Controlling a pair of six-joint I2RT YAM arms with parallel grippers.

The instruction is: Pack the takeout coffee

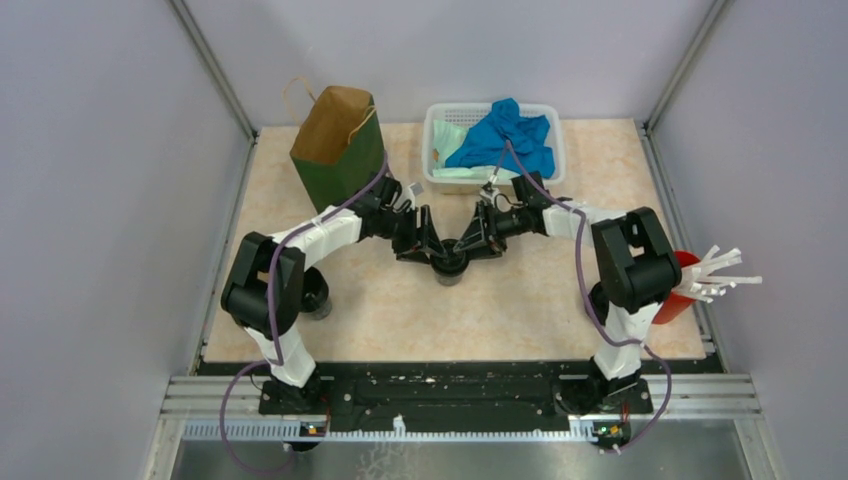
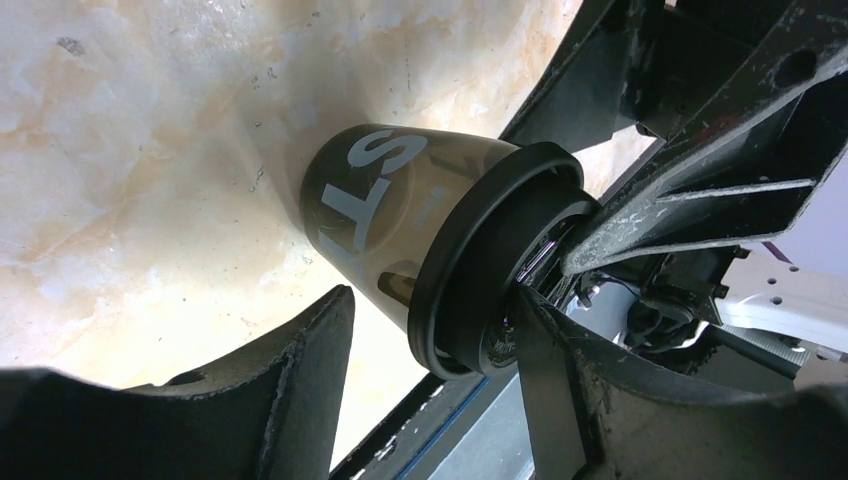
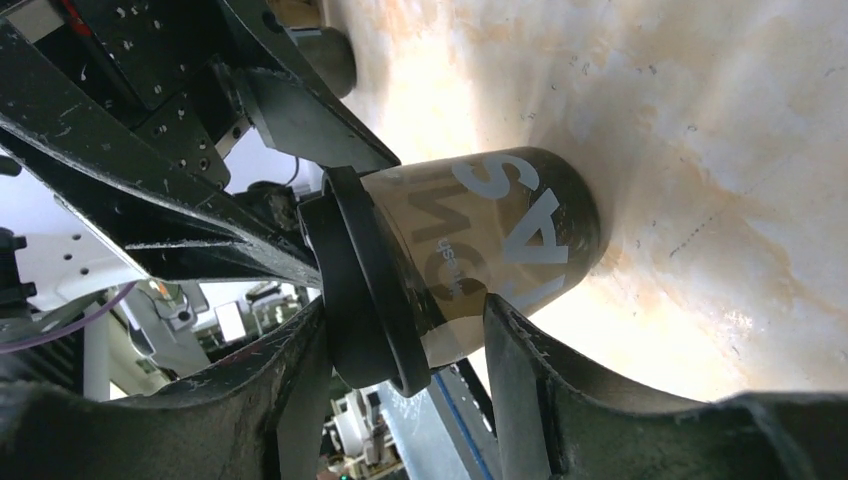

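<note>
A takeout coffee (image 1: 450,266), a see-through smoky brown cup with white letters and a black ridged lid, stands upright at the table's middle. Both grippers meet over it. My left gripper (image 1: 428,245) comes from the left, and its jaws are apart (image 2: 432,300). One finger (image 2: 560,400) touches the lid's top (image 2: 480,260), and the other finger (image 2: 290,390) stands clear of the cup wall. My right gripper (image 1: 478,240) comes from the right, also with jaws apart (image 3: 405,305). It has one finger (image 3: 290,400) by the lid (image 3: 365,290) and one finger (image 3: 530,390) in front of the cup wall (image 3: 500,230). A second identical cup (image 1: 318,297) stands by the left arm.
A green and brown paper bag (image 1: 340,145) stands open at the back left. A white basket (image 1: 436,120) holding a blue cloth sits at the back middle. A red cup (image 1: 680,290) with white sticks is at the right edge, behind the right arm.
</note>
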